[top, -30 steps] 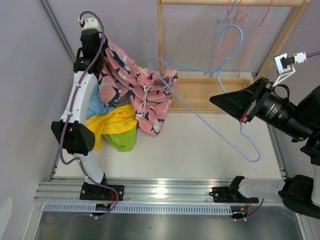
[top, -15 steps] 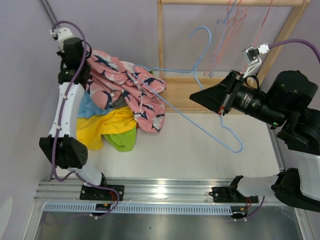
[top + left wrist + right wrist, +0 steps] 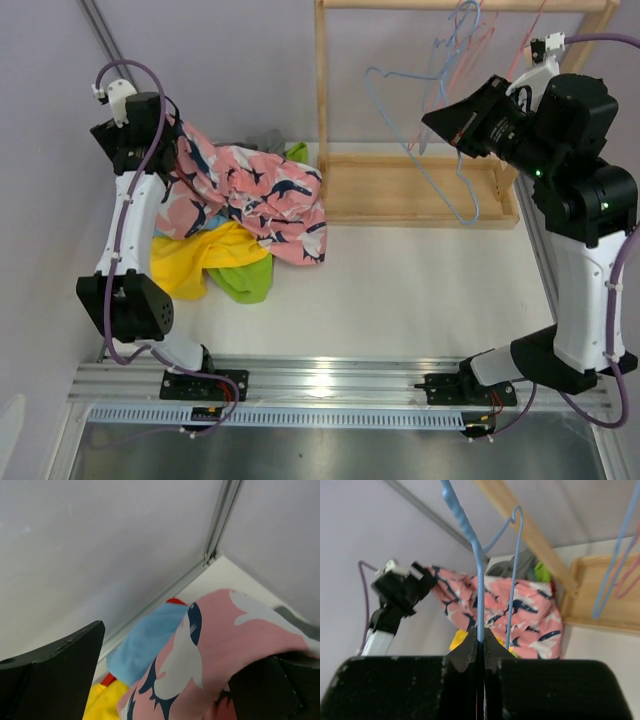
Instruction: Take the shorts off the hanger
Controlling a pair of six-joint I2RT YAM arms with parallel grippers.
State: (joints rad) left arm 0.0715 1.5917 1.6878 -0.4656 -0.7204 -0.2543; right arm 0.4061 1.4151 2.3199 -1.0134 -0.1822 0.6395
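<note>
- Shorts [image 3: 255,195] lie heaped on the counter [image 3: 420,290]; left claw [image 3: 160,677] gapes wide, a fold draped across one finger.
- Right claw [image 3: 479,645] pinches the bare blue hanger [image 3: 479,595] high, away from cloth.

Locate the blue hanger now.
Top view, right side: the blue hanger is pinched in the right hand, held up in front of the wooden rack, clear of the shorts pile at left.

Heap of soft cloth shorts [image 3: 240,215]: far left on white counter [image 3: 400,290]. Wooden frame rack [image 3: 322,110]: far centre-right. Light-blue wire hanger [image 3: 440,175]: in right end effector [image 3: 430,118], before rack. Left end effector [image 3: 165,150]: above heap's left edge.
</note>
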